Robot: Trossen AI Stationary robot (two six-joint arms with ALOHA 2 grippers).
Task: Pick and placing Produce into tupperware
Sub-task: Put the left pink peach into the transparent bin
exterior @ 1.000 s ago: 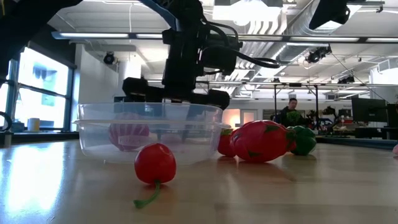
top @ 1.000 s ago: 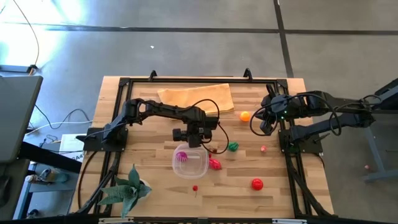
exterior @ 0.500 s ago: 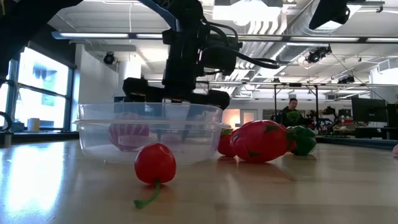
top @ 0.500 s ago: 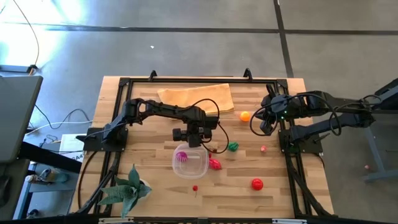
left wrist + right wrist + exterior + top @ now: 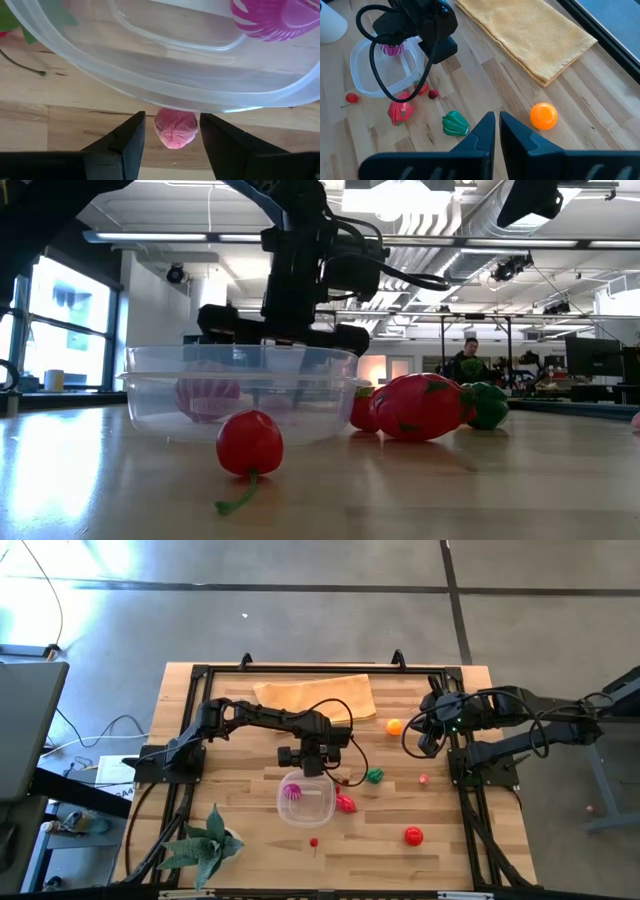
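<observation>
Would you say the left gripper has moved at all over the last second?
No. The left gripper sits at the same spot by the tupperware's far rim in the high view.

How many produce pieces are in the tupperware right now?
1: the magenta-pink piece lies inside the tupperware. A second pink piece sits at the open left tool, just outside the rim. Nothing else shows inside.

You've got the clear squarish tupperware [image 5: 306,802] upright mid-bench, a magenta striped piece [image 5: 292,791] lying inside it. A small pink knobbly piece [image 5: 175,129] lies just outside its rim. Red strawberry [image 5: 346,804] lies beside it, green pepper [image 5: 374,776] farther off, orange ball [image 5: 394,726] well apart.
</observation>
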